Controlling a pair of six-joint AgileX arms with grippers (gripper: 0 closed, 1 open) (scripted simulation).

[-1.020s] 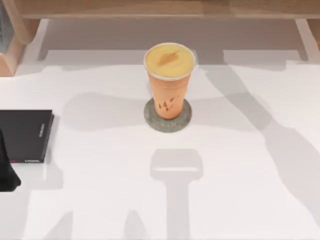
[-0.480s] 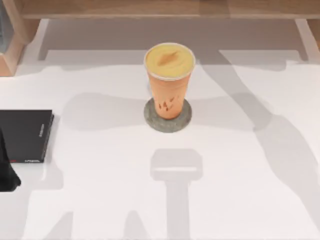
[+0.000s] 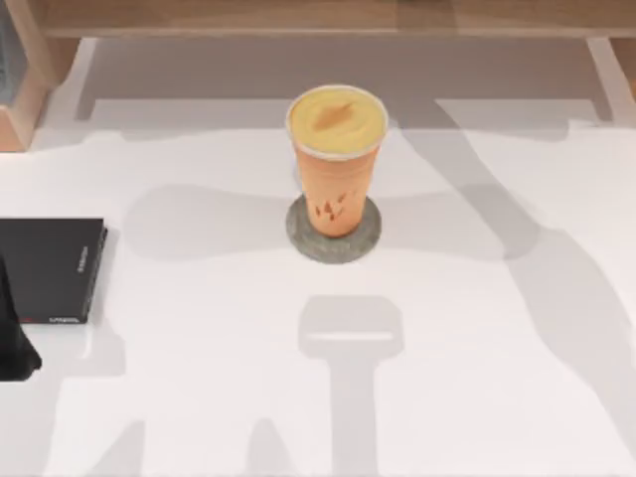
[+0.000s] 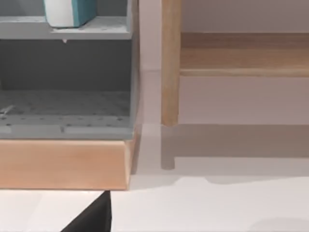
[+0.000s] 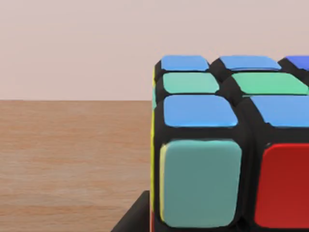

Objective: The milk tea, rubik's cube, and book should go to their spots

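Note:
The milk tea [image 3: 336,169], an orange cup with a yellow top, stands upright on the round grey coaster [image 3: 369,235] at the table's middle. A flat black book [image 3: 45,266] lies at the left edge. The dark end of my left arm [image 3: 12,338] rests just in front of that black book. In the left wrist view a teal-blue book [image 4: 72,12] with a pale edge sits on a grey shelf. The rubik's cube [image 5: 227,159] looms very close in the right wrist view, resting over a wooden surface [image 5: 72,159], with a dark part at its lower edge.
A wood-framed grey shelf unit [image 4: 63,111] stands at the table's back left, with a wooden post [image 4: 170,72] beside it. A wooden ledge [image 3: 318,18] runs along the back of the table. Arm shadows cross the white tabletop [image 3: 477,397] on the right.
The right arm's shadow on the table has shifted slightly. The cup, coaster, black book and left arm stand as before.

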